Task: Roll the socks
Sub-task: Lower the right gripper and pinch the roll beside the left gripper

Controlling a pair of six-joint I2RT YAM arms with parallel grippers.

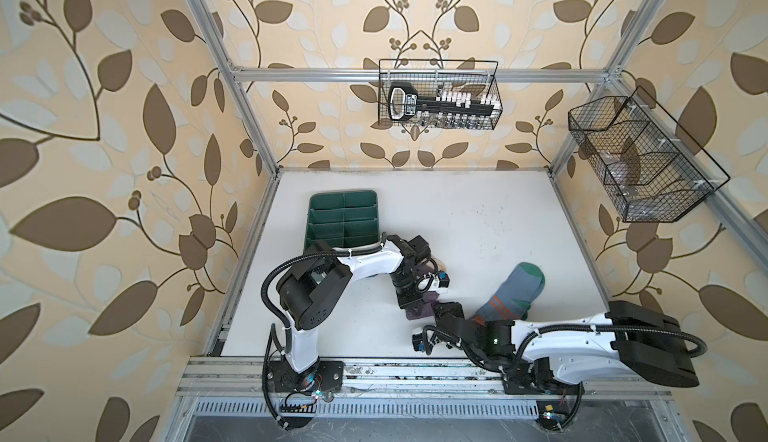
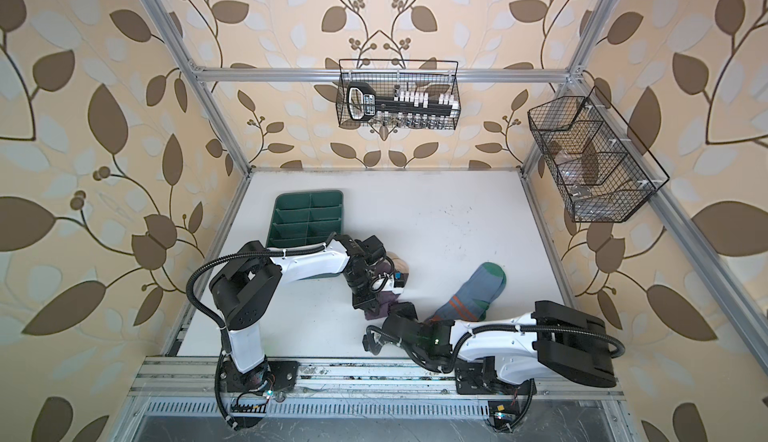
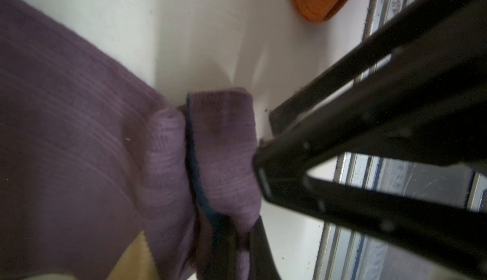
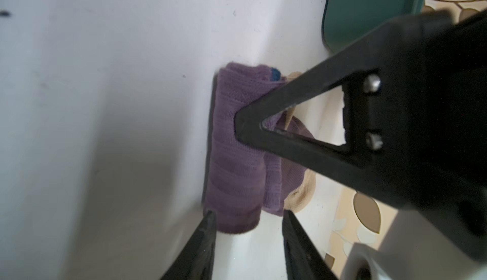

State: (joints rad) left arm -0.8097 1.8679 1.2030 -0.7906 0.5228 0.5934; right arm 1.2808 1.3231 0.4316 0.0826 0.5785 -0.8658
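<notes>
in both top views the left gripper (image 1: pixel 415 300) is pointed down onto the purple sock (image 1: pixel 417 315), which is bunched near the front middle of the white table (image 1: pixel 478 219). the right gripper (image 1: pixel 445 310) is held just beside it. neither opening can be told here. the grey-blue sock (image 1: pixel 515 290) is laid flat to the right, partly covered by the right arm. a green tray (image 1: pixel 345 219) is set to the left, behind the left arm. a back basket (image 1: pixel 440 94) and a side basket (image 1: pixel 640 161) are hung on the frame before leaf wallpaper (image 1: pixel 104 128).

in the left wrist view the left gripper (image 3: pixel 245 244) is clamped tight on a fold of the purple sock (image 3: pixel 224 147). the right gripper (image 3: pixel 264 139) is seen at the fold's edge.

in the right wrist view the right gripper (image 4: pixel 249 239) is seen partly open. its fingers (image 4: pixel 208 239) are placed either side of the rolled end without pinching it.
</notes>
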